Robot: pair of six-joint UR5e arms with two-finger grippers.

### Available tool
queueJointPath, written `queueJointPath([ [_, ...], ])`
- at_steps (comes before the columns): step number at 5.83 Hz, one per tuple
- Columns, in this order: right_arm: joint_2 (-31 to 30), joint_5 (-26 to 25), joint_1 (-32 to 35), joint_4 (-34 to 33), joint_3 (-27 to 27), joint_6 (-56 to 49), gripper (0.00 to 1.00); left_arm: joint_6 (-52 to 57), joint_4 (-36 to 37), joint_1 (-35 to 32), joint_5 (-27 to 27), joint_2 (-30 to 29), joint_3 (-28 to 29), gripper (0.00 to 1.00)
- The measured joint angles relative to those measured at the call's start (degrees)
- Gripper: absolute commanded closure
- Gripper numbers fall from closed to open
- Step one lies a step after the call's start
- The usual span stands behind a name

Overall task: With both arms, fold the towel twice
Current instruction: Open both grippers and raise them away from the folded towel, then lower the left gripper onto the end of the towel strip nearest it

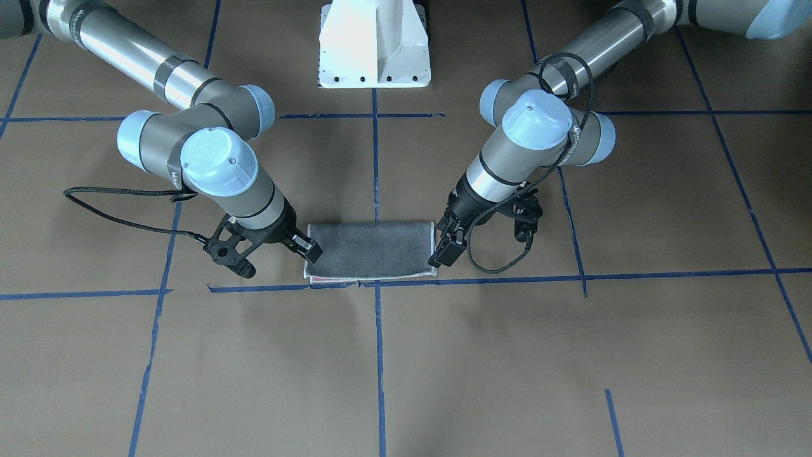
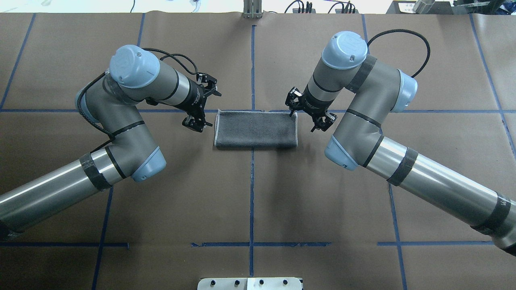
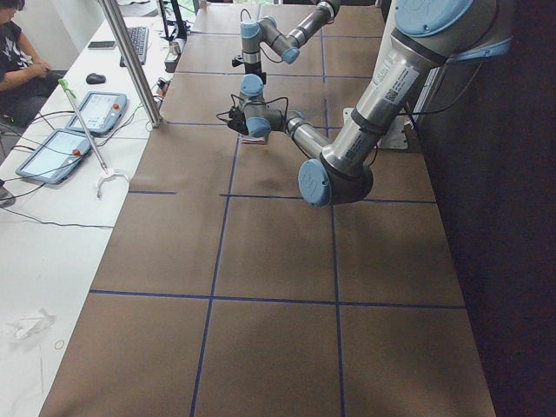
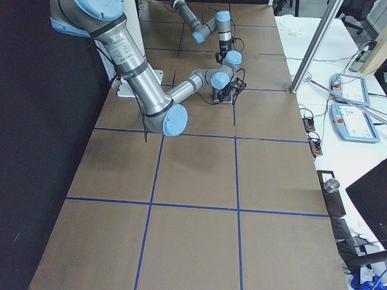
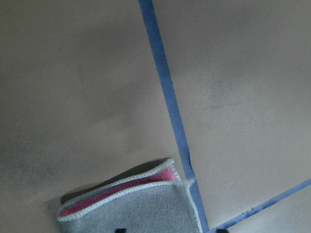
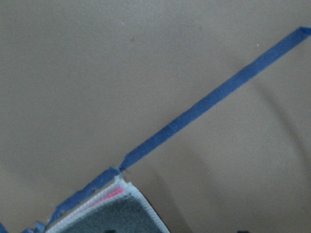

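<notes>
Towel [image 1: 371,249] is lying mid-table, folded once, grey outward; the second fold is remaining. Left gripper [image 1: 442,246] and right gripper [image 1: 306,247] are hovering at its short ends, fingers apparently apart, gripping nothing.

Both arms reached inward, wrists tipped down.
The left arm [image 2: 121,121] and right arm [image 2: 363,117] bent at raised elbows; the left gripper [image 1: 442,251] and right gripper [image 1: 306,249] faced each other, fingers parted.

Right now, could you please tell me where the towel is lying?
In the overhead view the towel lies mid-table, grey side up, straddling the centre blue tape line, between the left gripper and the right gripper.
</notes>
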Motion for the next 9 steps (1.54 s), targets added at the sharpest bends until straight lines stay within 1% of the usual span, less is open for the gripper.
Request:
queueJointPath([
  [1,-0.3,-0.3,1.2,-0.1,0.3,-0.9,0.00,4.7,-0.6,-0.8,-0.9,1.4,-0.8,0.00],
  [2,-1.4,-0.3,2.6,-0.3,1.8,-2.1,0.00,12.2,-0.7,-1.6,-3.2,3.6,-2.6,0.00],
  [3,-5.0,-0.3,4.3,-0.7,5.8,-6.0,0.00,20.6,-0.5,-2.8,-6.4,5.8,-4.5,0.00],
  [4,-9.5,-0.1,6.1,-0.9,10.3,-12.8,0.00,26.5,-0.4,-3.5,-8.2,7.2,-5.6,0.00],
  [5,-12.9,-0.1,7.6,-1.1,12.5,-19.9,0.00,30.4,-0.4,-3.2,-8.5,7.4,-5.8,0.00],
  [6,-15.2,-0.4,8.4,-1.1,13.2,-25.5,0.00,34.9,-0.4,-1.2,-7.8,7.2,-5.6,0.00],
  [7,-16.4,-0.5,8.7,-1.1,13.3,-28.4,0.00,39.1,-0.3,1.5,-6.1,6.8,-5.3,0.00],
  [8,-16.8,-0.6,8.8,-1.1,13.2,-29.3,0.00,41.7,-0.4,3.2,-4.7,6.4,-5.0,0.08],
  [9,-16.9,-0.6,8.8,-1.1,13.2,-29.6,0.00,42.8,-0.7,4.0,-4.3,5.9,-4.2,0.27],
])
